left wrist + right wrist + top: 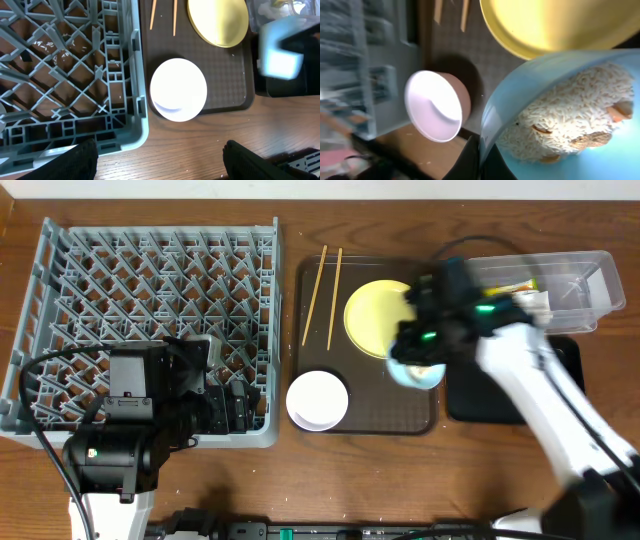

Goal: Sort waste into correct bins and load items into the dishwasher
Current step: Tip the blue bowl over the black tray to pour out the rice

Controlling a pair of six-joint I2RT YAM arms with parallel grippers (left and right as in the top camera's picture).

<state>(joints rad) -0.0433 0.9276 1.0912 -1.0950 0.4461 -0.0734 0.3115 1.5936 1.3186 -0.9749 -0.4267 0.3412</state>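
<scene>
**Left gripper spread wide, right gripper clamped on the light-blue bowl**

At far left, the left gripper hung with its fingers far apart and nothing between them. It was over the near right part of the grey dish rack. Whitish crumbs showed through the rack's lattice floor.

Next came the brown serving tray. The white bowl sat at its near left corner and two chopsticks lay side by side at the far left. The pale-yellow plate lay flat at the far middle.

Over the tray's right side, just in front of the plate, the right gripper pinched the rim of the light-blue bowl. The bowl carried rice and a few brown bits.

Farther right, the clear tub stood at the back. The black tray lay in front of it, crossed by the right arm.
</scene>
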